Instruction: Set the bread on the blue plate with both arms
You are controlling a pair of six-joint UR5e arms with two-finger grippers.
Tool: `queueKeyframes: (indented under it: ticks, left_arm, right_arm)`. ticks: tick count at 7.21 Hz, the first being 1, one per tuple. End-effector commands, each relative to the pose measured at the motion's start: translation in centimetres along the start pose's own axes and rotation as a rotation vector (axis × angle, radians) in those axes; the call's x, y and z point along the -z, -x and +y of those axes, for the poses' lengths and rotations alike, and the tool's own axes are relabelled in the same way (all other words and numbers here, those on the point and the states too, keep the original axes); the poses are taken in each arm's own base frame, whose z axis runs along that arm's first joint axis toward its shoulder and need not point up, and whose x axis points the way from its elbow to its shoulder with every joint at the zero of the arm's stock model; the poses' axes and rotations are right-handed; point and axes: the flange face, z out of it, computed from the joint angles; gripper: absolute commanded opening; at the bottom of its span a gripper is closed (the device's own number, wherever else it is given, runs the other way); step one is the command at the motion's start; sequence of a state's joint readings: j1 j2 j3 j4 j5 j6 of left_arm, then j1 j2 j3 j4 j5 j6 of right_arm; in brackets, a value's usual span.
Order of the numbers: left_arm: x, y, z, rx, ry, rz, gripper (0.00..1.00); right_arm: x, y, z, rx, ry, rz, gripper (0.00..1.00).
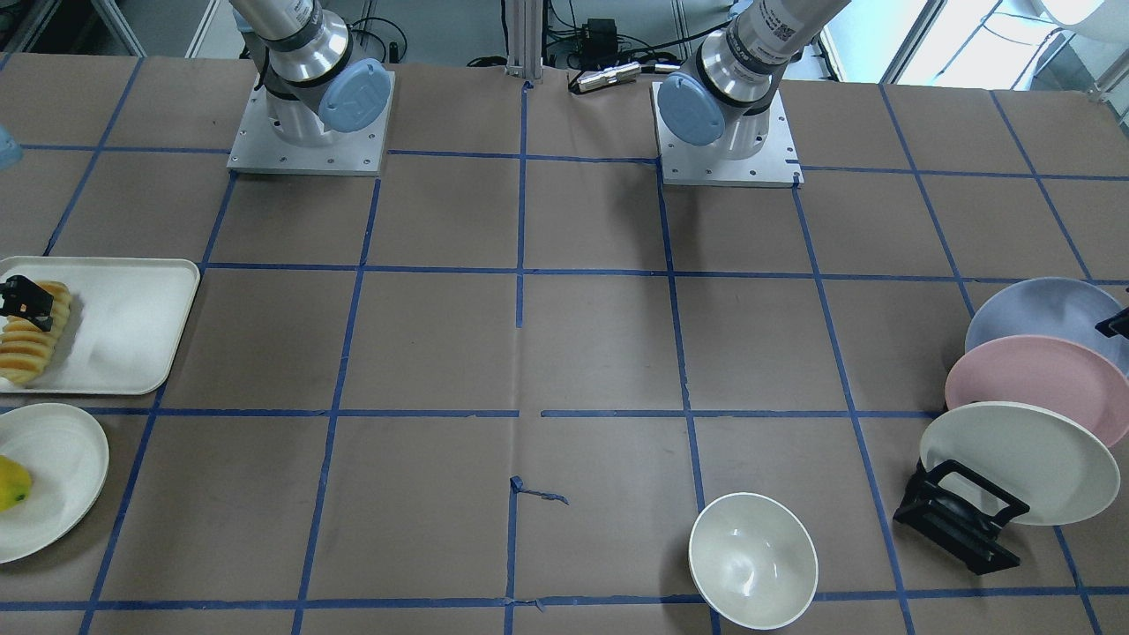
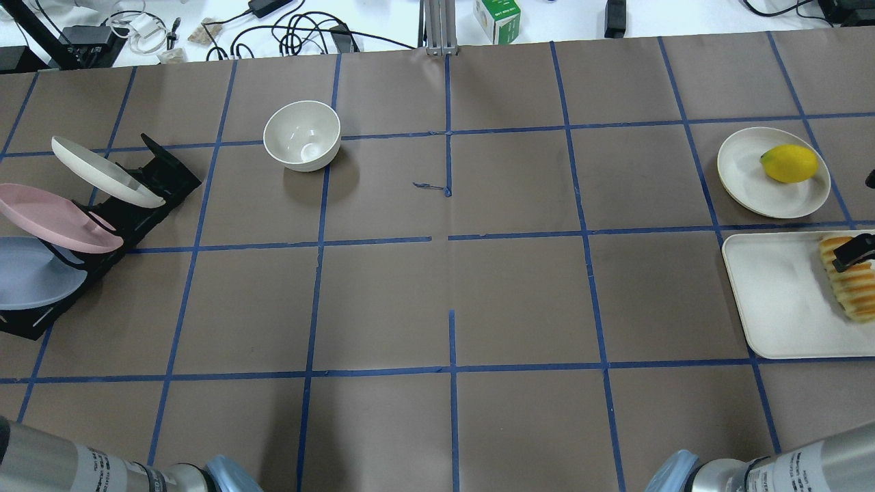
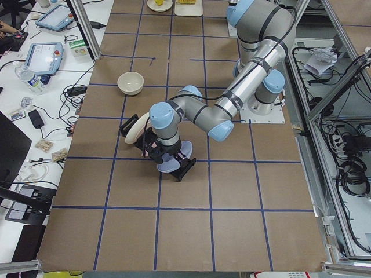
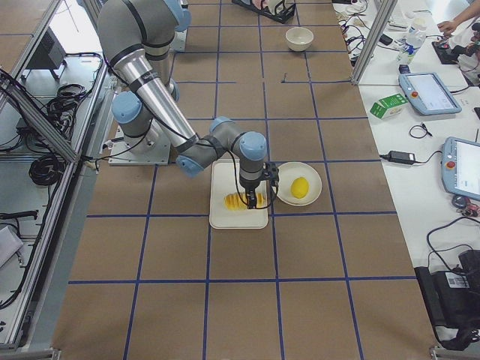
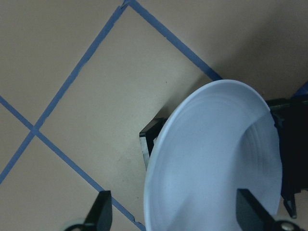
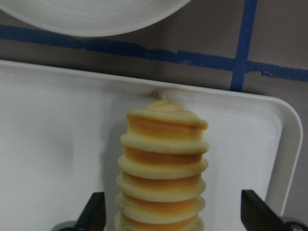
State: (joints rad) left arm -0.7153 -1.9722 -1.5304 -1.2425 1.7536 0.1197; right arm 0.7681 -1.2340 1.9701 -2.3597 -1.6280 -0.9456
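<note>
The bread [image 6: 162,163] lies on a white tray [image 6: 57,144] at the table's right end; it also shows in the overhead view [image 2: 851,283]. My right gripper [image 6: 173,216] is open, low over the bread, one finger on each side and not touching it. The blue plate [image 5: 216,159] stands tilted in the last slot of a black rack [image 2: 147,198] and shows in the overhead view [image 2: 31,273]. My left gripper [image 5: 175,216] is open and straddles the blue plate's upper part. In the front-facing view only its tip [image 1: 1116,324] shows.
A pink plate [image 2: 55,219] and a white plate [image 2: 106,172] stand in the same rack. A white bowl [image 2: 302,135] stands at mid-left. A white plate [image 2: 752,179] with a yellow fruit [image 2: 789,164] lies beside the tray [image 2: 772,294].
</note>
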Motion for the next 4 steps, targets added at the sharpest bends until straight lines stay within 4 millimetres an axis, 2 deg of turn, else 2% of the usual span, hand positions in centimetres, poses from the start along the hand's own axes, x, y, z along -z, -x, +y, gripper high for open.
queueKeyframes:
  ticks: [1,2,3,4]
  left_arm:
    - [-1.1,1.0,-0.4,0.016,0.016,0.005,0.59]
    - [-1.2,1.1,-0.4,0.017,0.018,0.005,0.48]
    - [-1.3,1.2,-0.4,0.019,0.018,0.006,0.26]
    - [-1.2,1.2,-0.4,0.019,0.016,0.008,0.25]
  right_arm:
    - [-2.3,-0.4,0.1,0.001,0.009,-0.010,1.00]
    - [-3.3,-0.2,0.1,0.000,0.022,-0.025,1.00]
    - [-5.2,-0.5,-0.1,0.001,0.047,-0.043,0.99]
    - [-5.8,-0.5,-0.1,-0.003,0.058,-0.052,0.53]
